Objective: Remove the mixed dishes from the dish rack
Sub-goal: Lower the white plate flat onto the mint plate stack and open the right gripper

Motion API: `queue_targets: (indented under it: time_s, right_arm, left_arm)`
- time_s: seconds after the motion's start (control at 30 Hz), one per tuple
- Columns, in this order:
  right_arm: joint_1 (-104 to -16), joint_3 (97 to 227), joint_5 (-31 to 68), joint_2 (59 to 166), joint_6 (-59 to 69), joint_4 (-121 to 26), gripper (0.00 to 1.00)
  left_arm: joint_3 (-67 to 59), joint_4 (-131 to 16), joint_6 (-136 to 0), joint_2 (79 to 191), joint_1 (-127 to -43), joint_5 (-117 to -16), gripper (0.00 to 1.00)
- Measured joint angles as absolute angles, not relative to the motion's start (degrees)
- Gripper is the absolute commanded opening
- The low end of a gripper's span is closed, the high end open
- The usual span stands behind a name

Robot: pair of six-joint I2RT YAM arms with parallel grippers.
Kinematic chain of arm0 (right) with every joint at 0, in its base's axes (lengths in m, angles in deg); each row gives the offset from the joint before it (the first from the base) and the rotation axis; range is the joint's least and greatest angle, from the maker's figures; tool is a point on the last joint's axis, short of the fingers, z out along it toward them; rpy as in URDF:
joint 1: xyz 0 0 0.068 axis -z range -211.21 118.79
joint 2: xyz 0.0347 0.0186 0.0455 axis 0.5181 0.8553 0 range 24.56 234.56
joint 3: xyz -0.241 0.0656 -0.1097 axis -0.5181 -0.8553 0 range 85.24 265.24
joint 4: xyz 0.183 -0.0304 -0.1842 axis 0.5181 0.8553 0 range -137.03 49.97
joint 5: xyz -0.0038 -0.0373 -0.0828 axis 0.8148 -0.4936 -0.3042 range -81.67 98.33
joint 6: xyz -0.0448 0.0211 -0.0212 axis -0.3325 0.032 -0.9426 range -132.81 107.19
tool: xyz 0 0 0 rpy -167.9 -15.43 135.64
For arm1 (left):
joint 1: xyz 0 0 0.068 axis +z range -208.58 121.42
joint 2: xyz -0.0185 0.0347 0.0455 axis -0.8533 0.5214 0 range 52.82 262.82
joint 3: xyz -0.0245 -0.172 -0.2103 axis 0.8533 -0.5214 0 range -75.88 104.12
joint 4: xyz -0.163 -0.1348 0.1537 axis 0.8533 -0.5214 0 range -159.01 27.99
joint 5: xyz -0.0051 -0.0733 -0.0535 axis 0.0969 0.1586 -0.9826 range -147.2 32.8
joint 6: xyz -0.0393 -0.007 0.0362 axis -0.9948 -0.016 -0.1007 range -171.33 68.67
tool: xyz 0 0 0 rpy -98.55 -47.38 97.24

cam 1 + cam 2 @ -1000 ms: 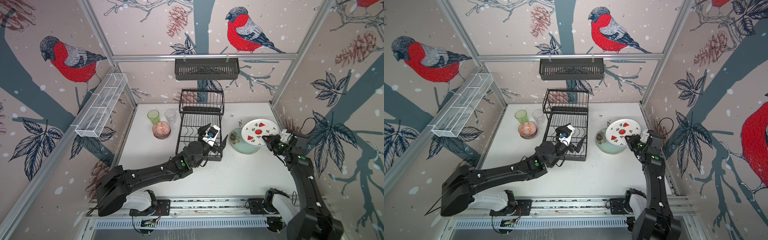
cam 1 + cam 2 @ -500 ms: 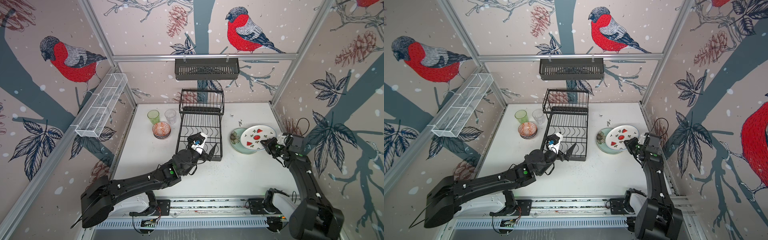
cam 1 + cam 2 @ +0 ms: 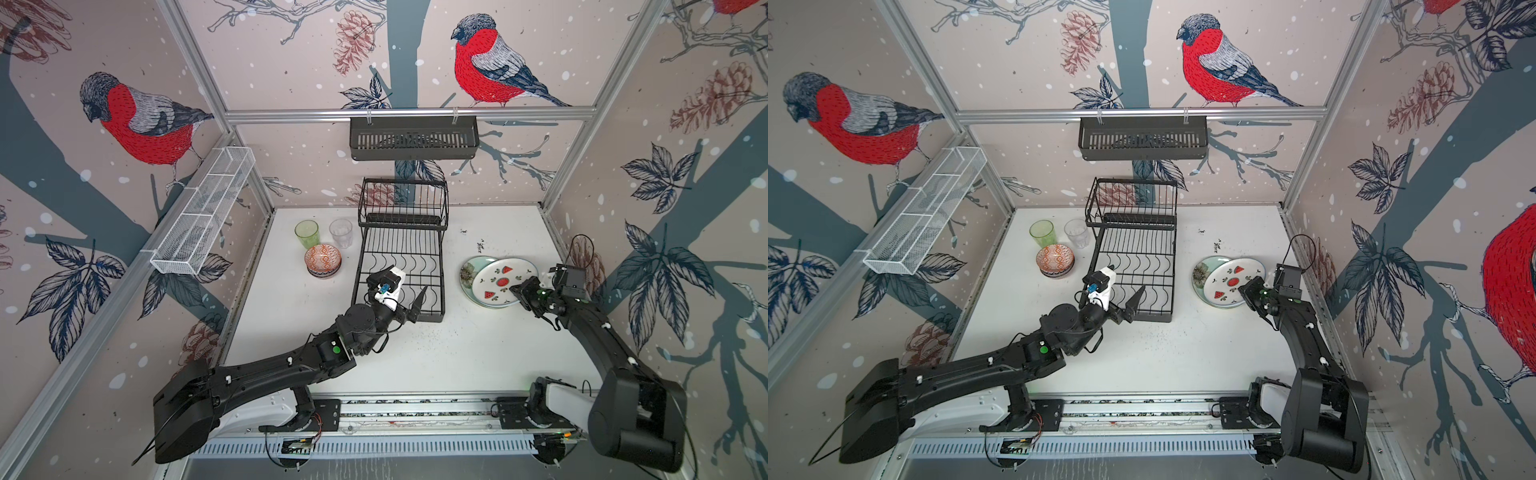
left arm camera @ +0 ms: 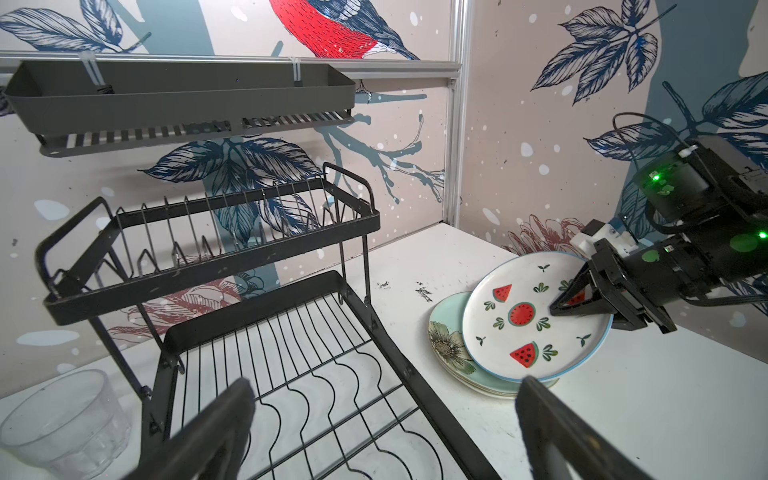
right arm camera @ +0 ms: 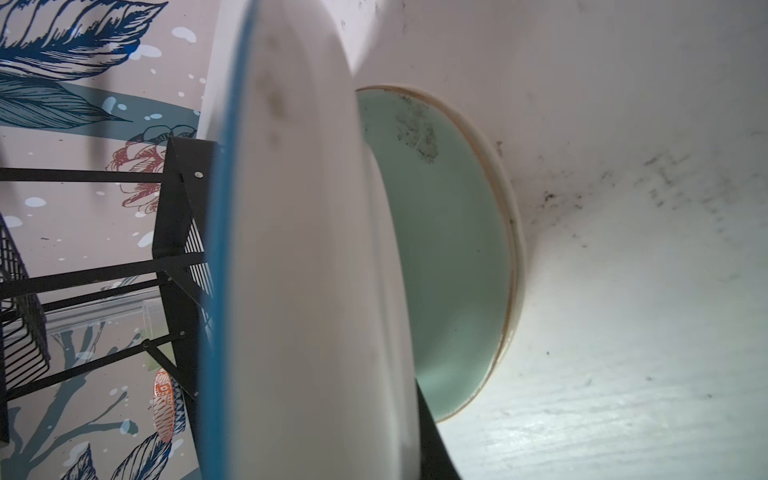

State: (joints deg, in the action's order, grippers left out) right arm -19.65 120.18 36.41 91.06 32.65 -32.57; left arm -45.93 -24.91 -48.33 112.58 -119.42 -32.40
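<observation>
- The watermelon plate [image 3: 500,282] is tilted over the mint flower plate [image 3: 468,272], on the bench [image 3: 457,353] right of the dish rack [image 3: 401,266].
- You've got your right hand [image 3: 519,291] pinching its right-side rim.
- Your left hand [image 4: 386,384] hangs spread wide over the rack's front end.
- The bowl stack [image 3: 323,259], green tumbler [image 3: 307,233] and clear tumbler [image 3: 340,232] stand left of the rack.

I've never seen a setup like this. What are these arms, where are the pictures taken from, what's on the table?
Two black robot arms with pincer grippers work at a white table. Two pictures look down from overhead; two come from cameras on the wrists. The wire dish rack stands empty. Left of it: a green tumbler, a clear tumbler, stacked patterned bowls. Right of it: a mint plate. The right gripper is shut on the watermelon plate, held tilted above it. The left gripper hangs open over the rack.
</observation>
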Motion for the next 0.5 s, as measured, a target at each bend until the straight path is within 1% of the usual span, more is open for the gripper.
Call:
queue_targets:
  time_s: [0.1, 0.13, 0.2, 0.23, 0.37, 0.43, 0.5]
  right_arm:
    - [-20.35, 120.62, 36.39, 92.57, 32.51, -34.08, 0.00]
    - [-20.68, 120.92, 36.36, 92.96, 32.49, -34.08, 0.02]
    - [-21.64, 121.86, 35.23, 93.70, 32.25, -33.86, 0.13]
    - [-22.04, 122.32, 34.66, 94.01, 32.10, -33.75, 0.16]
    - [-22.78, 123.50, 33.00, 94.60, 31.53, -33.38, 0.24]
    - [-22.78, 123.57, 31.29, 94.71, 31.25, -33.11, 0.26]
    - [-22.76, 123.57, 30.55, 95.06, 31.03, -32.46, 0.32]
  left_arm:
    - [-46.32, -24.80, -48.31, 112.17, -119.37, -31.61, 0.98]
    - [-46.34, -24.85, -48.28, 112.17, -119.35, -31.59, 0.98]
    - [-46.34, -24.89, -48.28, 112.17, -119.35, -31.39, 0.98]
    - [-46.34, -24.93, -48.26, 112.17, -119.35, -31.20, 0.98]
    - [-46.50, -24.93, -48.00, 111.93, -119.31, -30.08, 0.97]
    - [-46.52, -24.93, -48.00, 111.93, -119.31, -29.93, 0.98]
    - [-46.52, -24.93, -47.93, 111.95, -119.31, -29.54, 0.98]
